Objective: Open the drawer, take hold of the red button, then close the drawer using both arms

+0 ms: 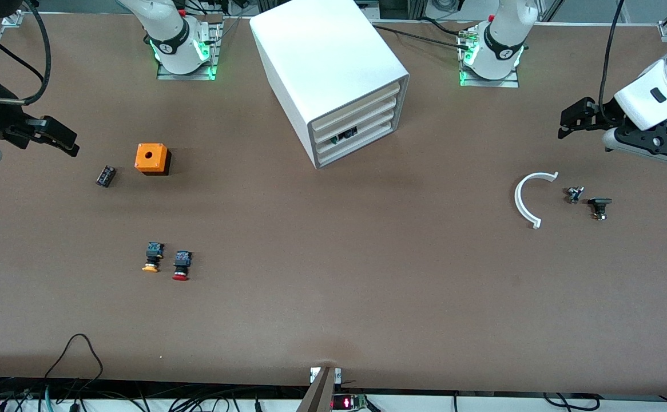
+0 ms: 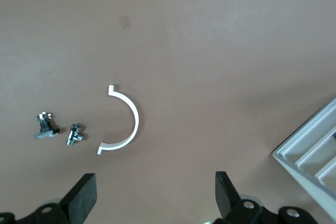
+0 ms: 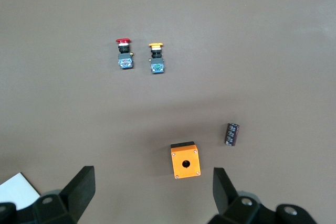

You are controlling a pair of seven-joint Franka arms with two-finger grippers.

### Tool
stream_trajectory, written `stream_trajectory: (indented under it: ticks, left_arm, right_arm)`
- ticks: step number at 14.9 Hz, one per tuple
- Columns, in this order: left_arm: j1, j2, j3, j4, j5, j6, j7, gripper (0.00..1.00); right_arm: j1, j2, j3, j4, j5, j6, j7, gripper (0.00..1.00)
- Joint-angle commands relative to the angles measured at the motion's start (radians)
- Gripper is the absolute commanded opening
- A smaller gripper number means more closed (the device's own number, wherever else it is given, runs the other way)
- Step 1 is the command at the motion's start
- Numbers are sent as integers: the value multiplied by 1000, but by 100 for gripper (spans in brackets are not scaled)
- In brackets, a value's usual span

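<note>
The white cabinet (image 1: 333, 74) stands at the middle of the table, between the arm bases. Its stacked drawers (image 1: 362, 114) are all pushed in, and a dark thing shows in one front cut-out (image 1: 346, 135). The red-capped button (image 1: 181, 266) lies on its side toward the right arm's end, beside an orange-capped one (image 1: 151, 257). It also shows in the right wrist view (image 3: 124, 53). My right gripper (image 1: 64, 142) hangs open and empty over that end (image 3: 152, 195). My left gripper (image 1: 567, 123) hangs open and empty over the left arm's end (image 2: 156, 198).
An orange box with a hole (image 1: 151, 158) and a small black part (image 1: 105, 175) lie farther from the front camera than the buttons. A white half-ring (image 1: 531, 197) and two small metal parts (image 1: 574, 194) (image 1: 599, 207) lie under the left gripper's end.
</note>
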Motion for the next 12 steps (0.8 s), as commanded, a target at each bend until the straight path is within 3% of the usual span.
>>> stream_trajectory:
  ticks: [1,5,9,12]
  left_arm:
    - [-16,-25,21,-27,-14,6,-60,100]
    - [-24,-48,25,-36,17,9,-50,100]
    - [-47,-123,22,-119,78,32,-57,100]
    - [-42,-100,21,-101,71,33,-50,100]
  right_arm:
    - [15,-12,-14,4,14,-16,8,99]
    - [15,-4,-14,18,45,-10,-9,99]
    - [16,-7,-12,26,56,-17,-87,99]
    - [16,-7,-14,29,57,-23,-83,99]
